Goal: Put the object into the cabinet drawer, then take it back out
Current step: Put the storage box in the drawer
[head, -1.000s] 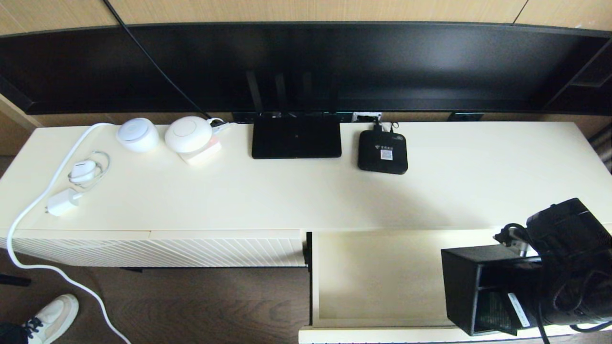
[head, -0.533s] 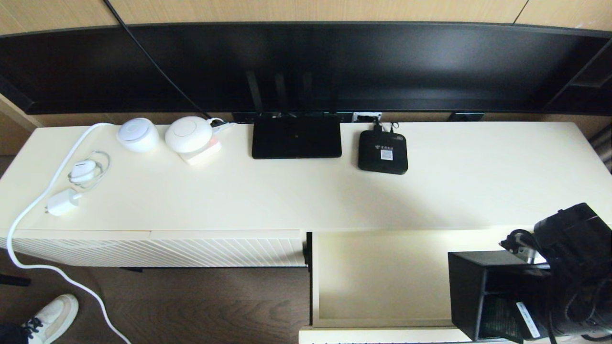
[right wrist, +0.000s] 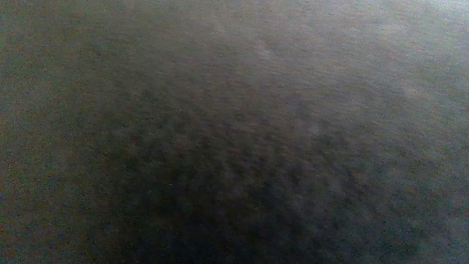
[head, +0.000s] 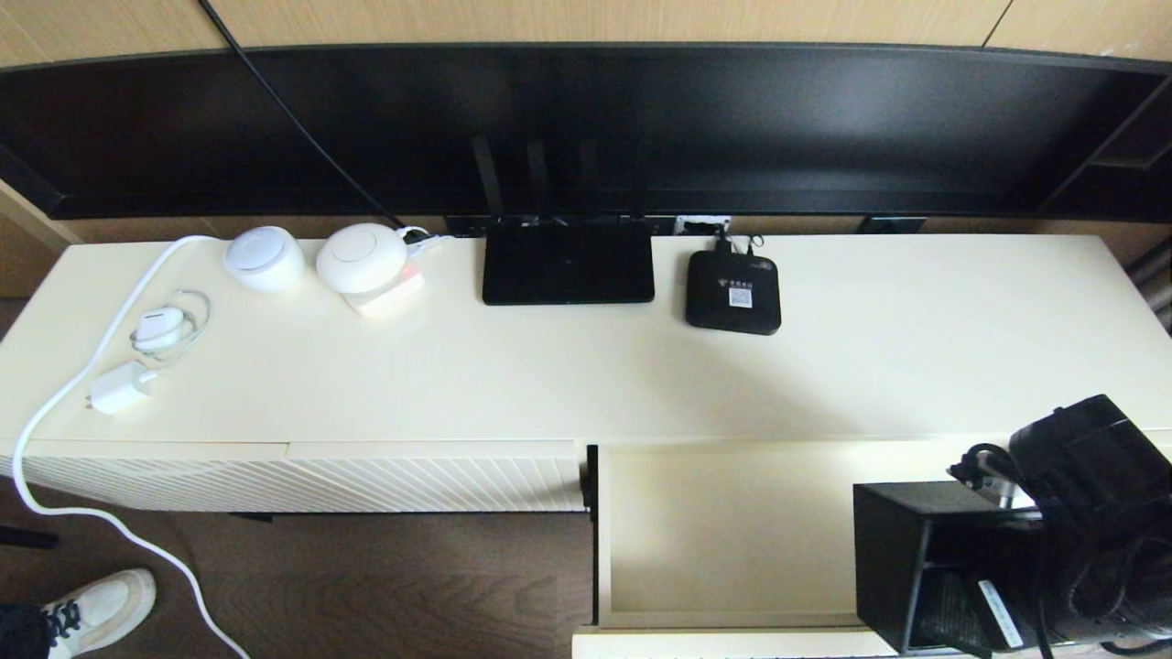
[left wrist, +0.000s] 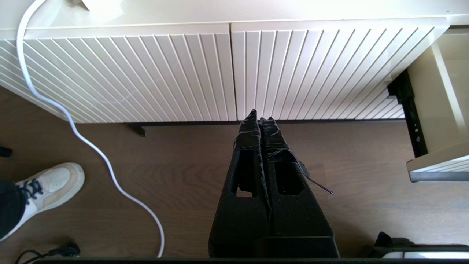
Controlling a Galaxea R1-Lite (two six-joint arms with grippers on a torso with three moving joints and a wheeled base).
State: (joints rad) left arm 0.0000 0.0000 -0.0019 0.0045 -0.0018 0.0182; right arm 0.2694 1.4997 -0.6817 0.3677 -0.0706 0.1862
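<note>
At the left of the head view, a white charger (head: 117,388) and 2 round white devices (head: 264,258) sit on the tabletop (head: 549,366). The left gripper (left wrist: 261,116) hangs before the ribbed panel (left wrist: 146,69), fingers closed on nothing. At centre lie the router (head: 568,264) and set-top box (head: 732,291). Lower right, the box (head: 902,558) sits over the open drawer (head: 732,531) at its right end, held by the right gripper (head: 1035,549).

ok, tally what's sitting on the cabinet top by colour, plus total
White: 5 — round device, second round device, block under it, charger plug, small coiled-cable unit
Black: 2 — router, set-top box
Total: 7
</note>
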